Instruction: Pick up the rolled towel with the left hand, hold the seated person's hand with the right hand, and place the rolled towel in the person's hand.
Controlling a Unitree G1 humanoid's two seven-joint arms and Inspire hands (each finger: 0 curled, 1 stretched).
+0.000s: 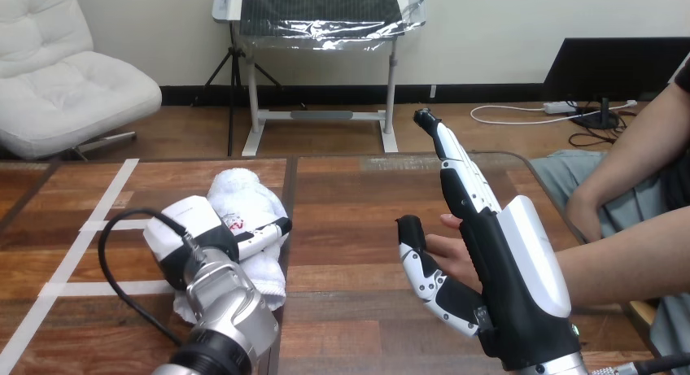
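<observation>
The rolled white towel (244, 192) lies on the wooden table (350, 196) left of the middle. My left hand (185, 228) rests on top of it and covers its middle; towel shows beyond and below the hand. My right hand (521, 265) stands on edge at the right, open, with fingers straight and pointing away and the thumb spread to the left. The person's hand (449, 249) lies palm up just behind it, showing between my thumb and fingers. I cannot tell whether the two touch. The person's forearm (626, 257) reaches in from the right edge.
White tape lines (106, 198) cross the left part of the table. A seam (290, 228) runs down the table's middle beside the towel. The person's other arm (626, 159) is held at the far right, off the table.
</observation>
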